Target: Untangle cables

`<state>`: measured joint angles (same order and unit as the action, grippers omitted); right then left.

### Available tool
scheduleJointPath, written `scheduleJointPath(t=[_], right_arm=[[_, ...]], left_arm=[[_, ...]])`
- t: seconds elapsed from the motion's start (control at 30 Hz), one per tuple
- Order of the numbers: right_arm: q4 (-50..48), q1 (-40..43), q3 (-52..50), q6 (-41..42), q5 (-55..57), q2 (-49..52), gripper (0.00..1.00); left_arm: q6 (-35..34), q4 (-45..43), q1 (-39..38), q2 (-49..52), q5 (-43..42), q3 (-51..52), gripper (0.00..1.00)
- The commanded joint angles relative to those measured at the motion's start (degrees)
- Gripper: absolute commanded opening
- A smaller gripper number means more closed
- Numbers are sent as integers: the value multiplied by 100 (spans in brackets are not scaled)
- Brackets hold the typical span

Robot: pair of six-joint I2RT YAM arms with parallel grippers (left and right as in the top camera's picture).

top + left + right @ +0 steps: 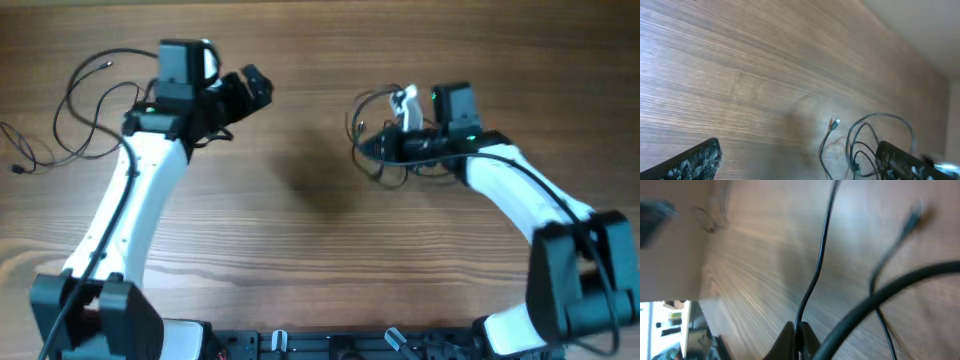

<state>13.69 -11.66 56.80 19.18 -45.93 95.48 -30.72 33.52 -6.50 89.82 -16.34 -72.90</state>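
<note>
A thin black cable (85, 105) lies in loose loops at the far left, with a small plug (16, 168) at its end. A small bundle of thin black cables (378, 135) sits right of centre, around my right gripper. It also shows in the left wrist view (856, 142) with a small plug (834, 123). My right gripper (366, 146) is shut on one thin cable (821, 255), pinched between its fingertips (799, 335). My left gripper (256, 86) is open and empty, above bare wood left of the bundle (797, 150).
A thick black lead (890, 295) of the right wrist camera crosses the right wrist view. The wooden table (300, 250) spans the whole view. Both arm bases stand at the near edge.
</note>
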Motion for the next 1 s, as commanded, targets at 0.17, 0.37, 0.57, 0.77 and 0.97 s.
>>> scheduleJointPath(t=[0.17,0.37,0.57,0.77,0.97], right_arm=[[2116,66,411,365,5698,-2669,100],[3136,66,369,1158,7335,-3191,100],[3145,229,363,2446,6498,-3185,100],[3392,748,363,2616,6334,-3276,100],[3550,1095,361,1786,5633,-3263,100]], left_arm=[[-22,122,-466,-63,-269,4,100],[-24,-424,-1316,146,-267,4,100],[-404,-1016,-2420,763,-269,4,100],[-1777,-1884,-3305,1563,-269,4,69],[-1661,-2557,-3364,2004,503,4,70]])
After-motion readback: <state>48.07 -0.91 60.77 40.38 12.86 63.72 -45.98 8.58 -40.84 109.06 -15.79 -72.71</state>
